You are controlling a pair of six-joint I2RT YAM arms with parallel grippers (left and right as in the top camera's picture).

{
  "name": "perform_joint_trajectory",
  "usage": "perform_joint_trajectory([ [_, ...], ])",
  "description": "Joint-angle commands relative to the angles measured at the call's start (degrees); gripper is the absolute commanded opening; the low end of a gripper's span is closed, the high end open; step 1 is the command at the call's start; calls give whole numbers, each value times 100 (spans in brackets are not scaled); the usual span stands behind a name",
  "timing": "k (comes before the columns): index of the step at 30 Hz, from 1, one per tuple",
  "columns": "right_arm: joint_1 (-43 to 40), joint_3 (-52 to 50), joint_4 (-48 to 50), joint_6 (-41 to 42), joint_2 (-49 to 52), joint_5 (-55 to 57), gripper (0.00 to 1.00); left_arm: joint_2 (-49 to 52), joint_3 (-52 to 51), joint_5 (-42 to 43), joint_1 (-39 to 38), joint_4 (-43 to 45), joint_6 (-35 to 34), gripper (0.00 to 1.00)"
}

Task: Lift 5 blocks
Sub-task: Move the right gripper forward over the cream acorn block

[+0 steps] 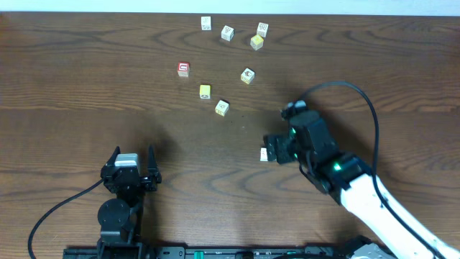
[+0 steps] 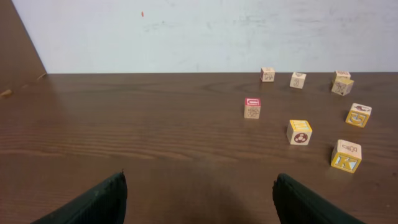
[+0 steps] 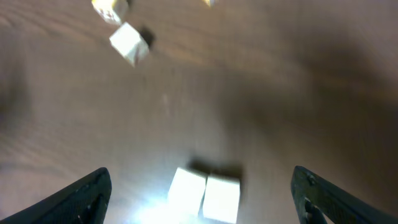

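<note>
Surface: brown wood-grain surface [image 1: 86,79] carried every block in view; nothing was seen raised off it.
Right arm: the right arm [image 1: 374,205] reached in from the near right corner toward the middle.
Left arm: the left arm [image 1: 115,212] sat at the near left edge, well apart from all the cubes.
Right pincer: the right pincer [image 3: 200,176] was released, jaws spread wide, hanging low over a pale block and gripping nothing. The wrist view was blurred.
Left pincer: the left pincer [image 2: 199,193] was released, jaws wide, with bare wood between them.
Far group: seven cream or yellow blocks [image 1: 247,75] were scattered toward the far edge, all resting flat and all well apart from both pincers.
Red cube: the red cube [image 1: 183,69] stood at the left of that group; it was not a target.
Pale block: the pale block [image 1: 264,153] lay beside another near the middle, between the right jaws but touching neither. The wrist view showed two pale cubes side by side.
Tally (judgement): no lift was in hand. The side-by-side position suggested one block was handled and set down, unconfirmed. Most of the five looked outstanding.
</note>
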Motion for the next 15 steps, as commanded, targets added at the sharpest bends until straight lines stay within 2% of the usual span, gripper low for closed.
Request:
perform_joint_trajectory([
  [1,13,739,155,-634,765,96,91,-9,-98,-66,-22,-236,-46,75],
  [8,-251,2415,48,-1506,2483,72,85,-9,-98,-66,-22,-238,-46,75],
  [15,-778,4116,-358,-2138,3801,-186,88,-9,-98,-66,-22,-236,-46,75],
])
